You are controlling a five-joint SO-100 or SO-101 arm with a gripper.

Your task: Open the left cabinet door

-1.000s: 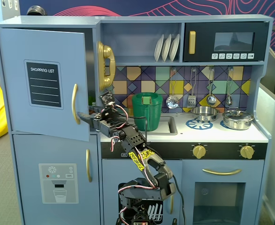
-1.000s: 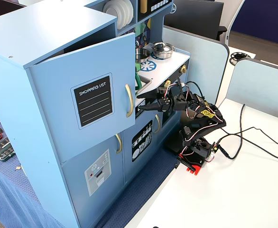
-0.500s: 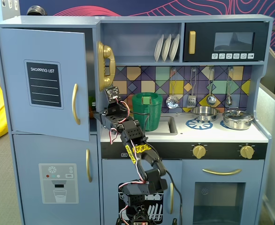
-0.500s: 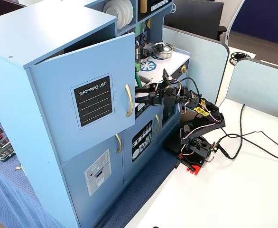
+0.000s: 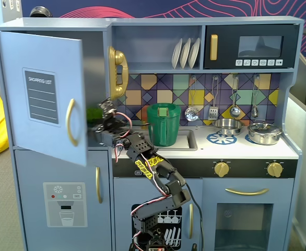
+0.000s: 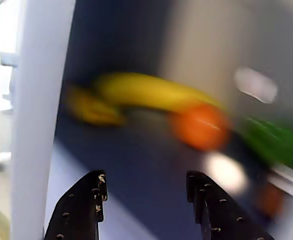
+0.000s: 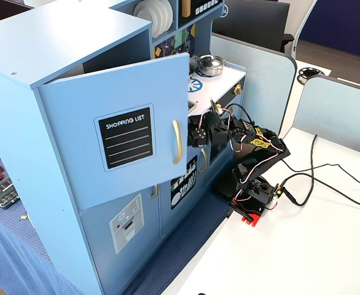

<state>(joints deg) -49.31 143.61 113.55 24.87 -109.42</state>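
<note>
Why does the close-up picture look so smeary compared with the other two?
The wrist view is blurred: the yellow banana, an orange ball and something green are soft smears, though the end effector stays fairly crisp. Both fixed views are sharp: the left cabinet door lettering reads clearly.

One fixed view faces the toy kitchen [image 5: 195, 130] head-on from above counter height. Another fixed view looks down from high on its left side, farther back. The wrist view peers close past the jaws into the cabinet. Both fixed views share the open door [image 7: 121, 138] and the arm [image 7: 254, 166].
</note>
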